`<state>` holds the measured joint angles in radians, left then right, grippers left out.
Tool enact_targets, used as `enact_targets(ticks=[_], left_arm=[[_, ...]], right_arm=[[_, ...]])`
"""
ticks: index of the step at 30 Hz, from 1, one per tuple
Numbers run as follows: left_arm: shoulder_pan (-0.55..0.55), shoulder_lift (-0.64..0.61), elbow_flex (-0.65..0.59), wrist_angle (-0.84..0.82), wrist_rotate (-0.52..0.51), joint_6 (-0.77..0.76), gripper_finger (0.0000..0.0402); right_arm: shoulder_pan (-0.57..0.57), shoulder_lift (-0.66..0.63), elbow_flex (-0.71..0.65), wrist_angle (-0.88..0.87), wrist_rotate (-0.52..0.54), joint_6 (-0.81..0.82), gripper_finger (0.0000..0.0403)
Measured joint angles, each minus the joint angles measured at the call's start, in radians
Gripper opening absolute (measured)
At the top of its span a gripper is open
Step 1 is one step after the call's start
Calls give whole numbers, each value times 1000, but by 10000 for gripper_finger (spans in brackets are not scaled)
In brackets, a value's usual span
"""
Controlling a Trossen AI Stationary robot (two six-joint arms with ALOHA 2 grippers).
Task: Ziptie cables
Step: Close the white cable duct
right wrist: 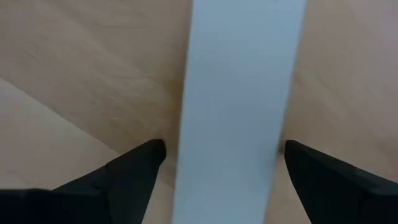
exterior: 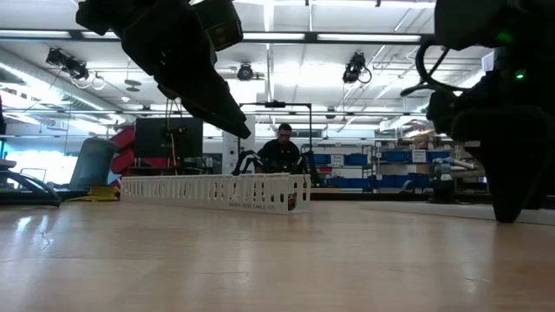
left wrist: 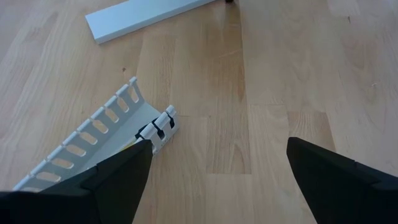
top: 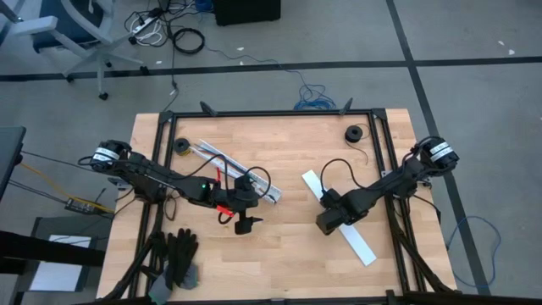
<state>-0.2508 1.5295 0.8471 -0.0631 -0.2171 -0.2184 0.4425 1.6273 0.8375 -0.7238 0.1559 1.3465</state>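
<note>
High view: the wooden bench [top: 279,246] is seen from above, with the left arm entering from the left of the frame and the right arm from the right. The left end effector [top: 245,224] is shown just left of centre, at the lower-right end of the white slotted channel [top: 241,175], which lies diagonally in the upper-left part of the bench. Its fingers [left wrist: 118,180] are spread wide with nothing between them; only bare wood, the channel's end [left wrist: 155,127] and part of the white strip are seen past them in the left wrist view. The right end effector [top: 329,222] is shown right of centre, over the flat white strip [top: 339,217], which runs diagonally toward the lower right. Its fingers [right wrist: 134,171] are held apart, one on each side of the strip [right wrist: 239,106], and no grip is shown. Red pieces [top: 222,182] are seen on the left arm itself; a bit of yellow shows inside the channel in the left wrist view. Black gloves [top: 176,254] lie at the lower left of the bench. Low view: the channel [exterior: 217,191] stands at centre, with a seated person [exterior: 283,149] far behind it.
</note>
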Motion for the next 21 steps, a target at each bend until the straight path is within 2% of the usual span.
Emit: enact_targets(ticks=[5,11,21], left_arm=[[0,0,0,0,0,-3,351],[0,0,0,-8,0,-3,351],[0,0,0,-11,0,-4,351]], right_arm=[[-30,-1,-25,30,-58,5,289],[-44,-1,-26,43,-72,-18,204],[-35,-13,-12,0,-55,-21,199]])
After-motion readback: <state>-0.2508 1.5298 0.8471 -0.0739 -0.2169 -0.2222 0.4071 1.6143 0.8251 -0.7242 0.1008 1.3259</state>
